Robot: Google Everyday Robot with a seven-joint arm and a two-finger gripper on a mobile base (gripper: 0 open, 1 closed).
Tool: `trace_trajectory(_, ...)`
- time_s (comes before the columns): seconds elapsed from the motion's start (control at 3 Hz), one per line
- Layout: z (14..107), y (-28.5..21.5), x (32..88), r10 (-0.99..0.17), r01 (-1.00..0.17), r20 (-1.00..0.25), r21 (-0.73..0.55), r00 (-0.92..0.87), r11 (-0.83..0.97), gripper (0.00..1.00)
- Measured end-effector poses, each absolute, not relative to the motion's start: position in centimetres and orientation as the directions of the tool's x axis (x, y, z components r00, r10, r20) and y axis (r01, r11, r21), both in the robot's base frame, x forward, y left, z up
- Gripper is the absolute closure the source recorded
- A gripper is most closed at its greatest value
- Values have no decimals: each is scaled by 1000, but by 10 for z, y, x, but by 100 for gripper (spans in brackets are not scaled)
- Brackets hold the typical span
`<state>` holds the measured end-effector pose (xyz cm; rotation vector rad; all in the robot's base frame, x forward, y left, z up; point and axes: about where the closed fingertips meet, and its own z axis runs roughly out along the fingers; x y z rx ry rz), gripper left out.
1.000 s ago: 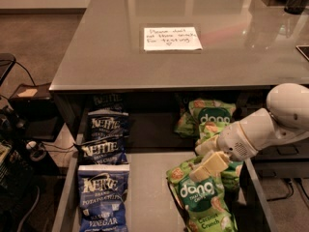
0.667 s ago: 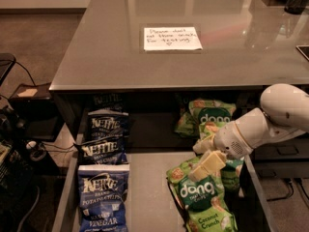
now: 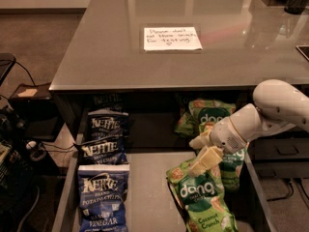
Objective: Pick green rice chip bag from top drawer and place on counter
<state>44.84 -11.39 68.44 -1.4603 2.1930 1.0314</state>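
Observation:
The top drawer (image 3: 152, 187) is pulled out below the counter (image 3: 106, 52). Green rice chip bags lie along its right side. The nearest one (image 3: 205, 202) lies flat with "Coconut Crunch" text, and others (image 3: 212, 115) lie behind it. My gripper (image 3: 202, 152) comes in from the right on a white arm and hovers over the top edge of the nearest green bag. Its fingers (image 3: 206, 160) are spread apart, and the lower one is at or just above the bag's top corner. Nothing is held between them.
Four dark blue Kettle chip bags (image 3: 104, 197) lie in a row along the drawer's left side. A white handwritten note (image 3: 171, 38) lies on the counter. Cables and dark equipment (image 3: 19, 144) stand on the floor at the left.
My gripper and arm have moved slightly left over the green bags. The bags have not moved.

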Motion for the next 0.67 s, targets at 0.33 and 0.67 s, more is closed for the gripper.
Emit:
trace_trajectory(0.33, 675, -114, 446, -700, -895, -582, 400, -413, 196, 21)
trace_trajectory(0.67, 664, -121, 436, -751, -895, -533, 412, -390, 173, 21)
